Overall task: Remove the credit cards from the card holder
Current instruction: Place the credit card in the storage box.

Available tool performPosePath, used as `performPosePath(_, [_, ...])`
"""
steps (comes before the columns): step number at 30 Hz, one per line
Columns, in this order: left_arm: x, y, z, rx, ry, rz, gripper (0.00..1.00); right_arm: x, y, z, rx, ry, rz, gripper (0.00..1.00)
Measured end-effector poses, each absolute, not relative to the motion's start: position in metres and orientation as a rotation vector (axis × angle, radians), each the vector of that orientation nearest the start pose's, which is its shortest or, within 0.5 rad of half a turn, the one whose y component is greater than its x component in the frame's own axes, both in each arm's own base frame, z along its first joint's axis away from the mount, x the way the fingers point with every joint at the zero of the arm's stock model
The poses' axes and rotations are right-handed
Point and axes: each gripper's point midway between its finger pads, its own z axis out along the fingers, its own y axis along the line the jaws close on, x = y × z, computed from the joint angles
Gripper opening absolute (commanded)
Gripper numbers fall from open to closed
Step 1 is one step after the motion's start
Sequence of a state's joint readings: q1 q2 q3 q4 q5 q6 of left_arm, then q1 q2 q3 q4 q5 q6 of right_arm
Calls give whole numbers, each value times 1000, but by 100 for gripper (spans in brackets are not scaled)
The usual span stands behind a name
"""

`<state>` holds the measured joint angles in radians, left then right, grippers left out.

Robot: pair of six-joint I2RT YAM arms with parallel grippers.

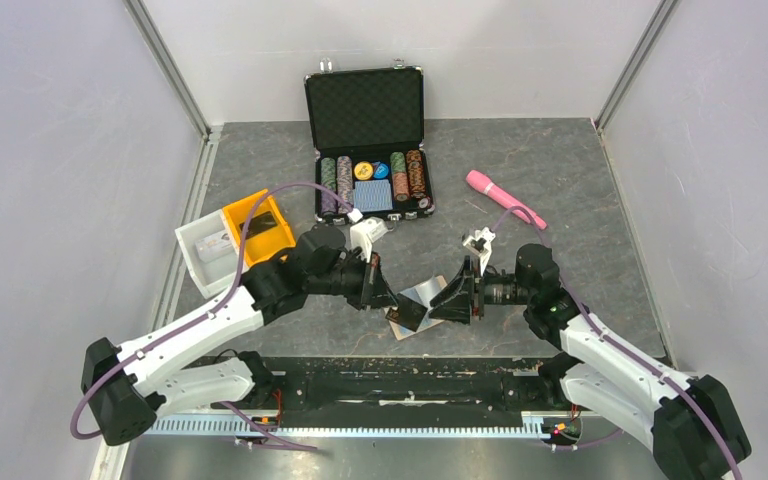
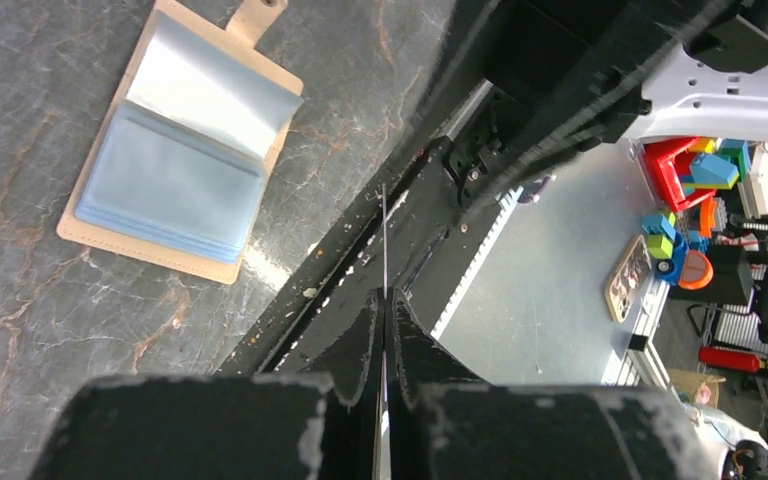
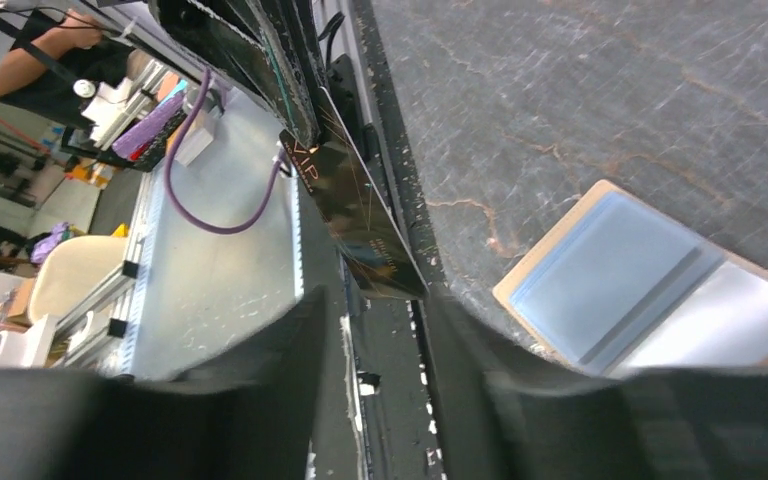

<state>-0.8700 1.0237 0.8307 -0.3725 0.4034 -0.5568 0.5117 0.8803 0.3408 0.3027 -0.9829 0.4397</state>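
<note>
The tan card holder [image 1: 428, 292] lies open on the table between my two grippers, its blue-grey inner panels facing up. It also shows in the left wrist view [image 2: 180, 150] and the right wrist view [image 3: 640, 290]. My left gripper [image 1: 390, 298] is shut on a dark credit card [image 1: 407, 318], held above the holder's near-left part. The left wrist view shows the card edge-on [image 2: 384, 240] between the closed fingers [image 2: 360, 345]. My right gripper [image 1: 452, 298] is opening above the holder, letting go of the card. The right wrist view shows the dark card [image 3: 360, 220] ahead of the open jaws.
An open black poker-chip case [image 1: 370, 150] stands at the back centre. A pink object [image 1: 505, 198] lies at the back right. An orange bin [image 1: 258, 227] and a white bin [image 1: 205, 250] sit at the left. The black front rail [image 1: 410, 385] runs under the grippers.
</note>
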Motion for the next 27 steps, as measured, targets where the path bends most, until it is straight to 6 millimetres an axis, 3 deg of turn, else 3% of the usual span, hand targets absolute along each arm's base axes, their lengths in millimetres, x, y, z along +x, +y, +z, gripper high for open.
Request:
performPosePath(2, [135,-290,198,600,2283,-1184,2,135,252,169,-811,1800,1503,79])
performPosePath(7, [160,-272,190,444,2333,-1060,2,150,248,168,-731,1815,1402,88])
performPosePath(9, [178,-258,189,350,2349,-997,2,155,246,170,-699,1797,1364,98])
performPosePath(13, [226,-212,195,94,2345,-856,2,163,241,168,-648,1793,1301,98])
performPosePath(15, [249,-180,202,-54,2329,-761,2,167,239,164,-634,1808,1272,98])
performPosePath(19, [282,-123,232,-251,2253,-597,2,170,234,154,-614,1850,1225,98])
performPosePath(23, [307,-91,262,-328,2177,-477,2,174,231,152,-601,1855,1187,98])
performPosePath(27, [330,-63,258,-413,2187,-346,2,175,230,152,-598,1852,1173,98])
